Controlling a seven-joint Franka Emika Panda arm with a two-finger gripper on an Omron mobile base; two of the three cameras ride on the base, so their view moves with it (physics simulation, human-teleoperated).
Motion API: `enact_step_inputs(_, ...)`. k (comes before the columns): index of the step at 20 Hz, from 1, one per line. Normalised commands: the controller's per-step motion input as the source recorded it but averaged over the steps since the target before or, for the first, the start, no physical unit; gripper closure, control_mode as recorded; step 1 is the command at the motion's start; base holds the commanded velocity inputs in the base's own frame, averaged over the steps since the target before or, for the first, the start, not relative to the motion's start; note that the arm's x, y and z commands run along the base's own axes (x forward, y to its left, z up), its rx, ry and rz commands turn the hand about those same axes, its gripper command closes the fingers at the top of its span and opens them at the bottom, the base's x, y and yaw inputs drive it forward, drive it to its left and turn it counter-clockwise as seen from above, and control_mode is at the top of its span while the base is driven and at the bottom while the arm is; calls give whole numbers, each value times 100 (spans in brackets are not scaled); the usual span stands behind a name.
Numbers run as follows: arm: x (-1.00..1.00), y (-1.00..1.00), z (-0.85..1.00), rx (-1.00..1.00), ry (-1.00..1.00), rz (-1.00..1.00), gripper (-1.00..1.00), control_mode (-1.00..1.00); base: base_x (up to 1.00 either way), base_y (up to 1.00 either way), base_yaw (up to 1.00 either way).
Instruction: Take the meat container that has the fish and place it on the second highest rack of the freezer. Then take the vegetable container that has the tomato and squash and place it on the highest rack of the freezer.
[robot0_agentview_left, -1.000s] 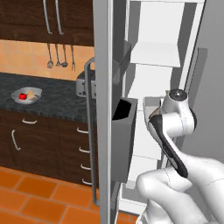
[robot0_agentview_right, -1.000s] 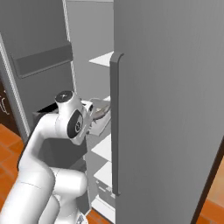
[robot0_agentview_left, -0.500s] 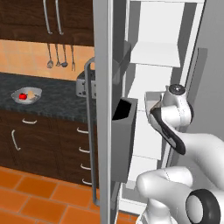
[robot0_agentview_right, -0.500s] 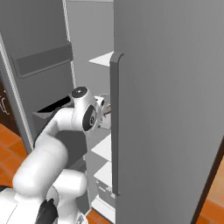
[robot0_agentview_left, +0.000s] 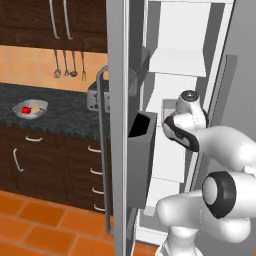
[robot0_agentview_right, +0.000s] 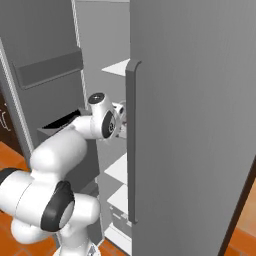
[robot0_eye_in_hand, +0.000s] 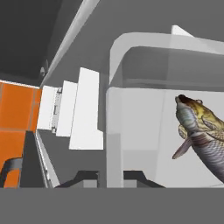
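Clear meat container (robot0_eye_in_hand: 144, 131) wall clamped in the pincer (robot0_eye_in_hand: 109, 177), fish (robot0_eye_in_hand: 202, 131) just beyond — inside the freezer (robot0_agentview_left: 177, 65).

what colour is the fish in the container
Silvery grey body with a yellowish-brown head; the fish shows best in the hand view, lying in its clear container.

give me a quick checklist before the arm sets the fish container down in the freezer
1. Gripper shut on the meat container rim: ok.
2. Fish lying inside the container: ok.
3. Freezer door open, arm reaching inside: ok.
4. Container lined up with the second highest rack: cannot tell, arm hides it.
5. Vegetable container with tomato waiting on the counter: ok.
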Motion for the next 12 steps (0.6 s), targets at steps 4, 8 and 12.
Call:
enact_step_inputs(4,74,-9,0,0,0,0,100,-100,0,0,0)
enact_step_inputs(8,69,-17,0,0,0,0,100,-100,0,0,0)
enact_step_inputs(12,68,-26,0,0,0,-2,100,-100,0,0,0)
